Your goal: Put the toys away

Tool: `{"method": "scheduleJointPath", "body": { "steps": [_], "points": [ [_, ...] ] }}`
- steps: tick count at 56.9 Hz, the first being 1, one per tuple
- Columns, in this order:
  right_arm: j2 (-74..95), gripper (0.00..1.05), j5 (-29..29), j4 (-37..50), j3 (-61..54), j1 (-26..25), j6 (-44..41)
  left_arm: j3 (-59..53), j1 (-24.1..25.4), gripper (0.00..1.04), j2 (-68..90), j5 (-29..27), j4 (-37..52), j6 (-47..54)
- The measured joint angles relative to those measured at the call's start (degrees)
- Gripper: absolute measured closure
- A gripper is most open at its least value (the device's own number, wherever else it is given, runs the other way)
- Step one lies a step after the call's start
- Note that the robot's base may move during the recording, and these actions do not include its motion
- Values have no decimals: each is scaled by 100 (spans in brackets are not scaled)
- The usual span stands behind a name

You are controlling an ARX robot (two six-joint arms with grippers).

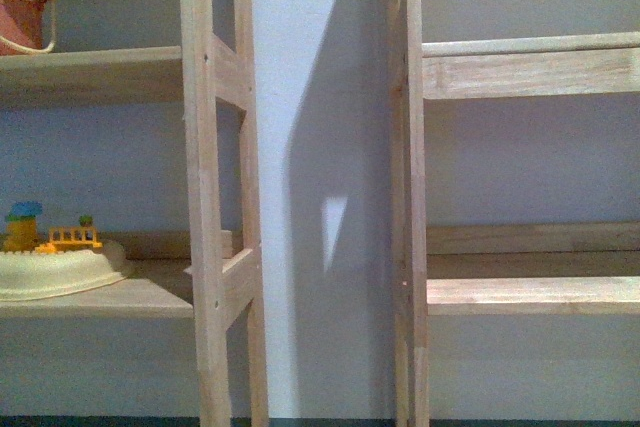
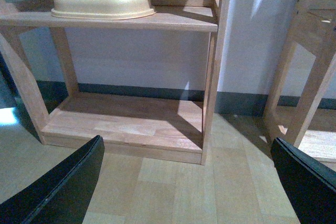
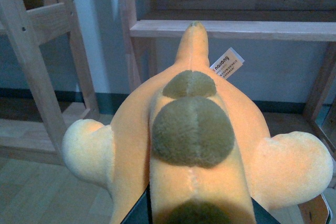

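Observation:
The right wrist view is filled by an orange plush toy point(image 3: 191, 129) with olive-brown spots down its back, pale rounded limbs at both sides and a white label near its tapered end. My right gripper point(image 3: 197, 216) is shut on it, with only the dark finger edges showing under the plush. The toy hangs in front of a wooden shelf board point(image 3: 231, 29). My left gripper point(image 2: 186, 182) is open over the wood floor, its black fingers point(image 2: 58, 187) wide apart with nothing between them. Neither arm shows in the front view.
Two wooden shelf racks point(image 1: 215, 197) point(image 1: 410, 197) stand against a pale wall. The left rack holds a cream tray with small yellow toys point(image 1: 60, 267) and a pink toy point(image 1: 25, 7) above. Its bottom board point(image 2: 126, 121) sits near the floor. The right rack's boards point(image 1: 530, 292) are bare.

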Motion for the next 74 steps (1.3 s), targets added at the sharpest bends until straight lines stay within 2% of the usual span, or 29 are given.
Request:
{"method": "scheduleJointPath", "body": {
  "steps": [46, 48, 53, 57, 64, 74],
  "points": [
    [2, 94, 2, 0, 0, 0, 0, 0, 0, 6, 0, 0, 0, 0],
    [9, 94, 175, 26, 0, 50, -28, 0, 0, 6, 2, 0, 0, 0],
    [66, 94, 1405, 271, 0, 472, -114, 0, 0, 6, 0, -2, 0, 0],
    [186, 94, 2013, 494, 0, 577, -243, 0, 0, 6, 2, 0, 0, 0],
    [828, 94, 2203, 907, 177, 619, -531, 0, 0, 6, 2, 0, 0, 0],
    [1650, 94, 2406, 1036, 1670, 647, -1058, 0, 0, 6, 2, 0, 0, 0]
  ]
}}
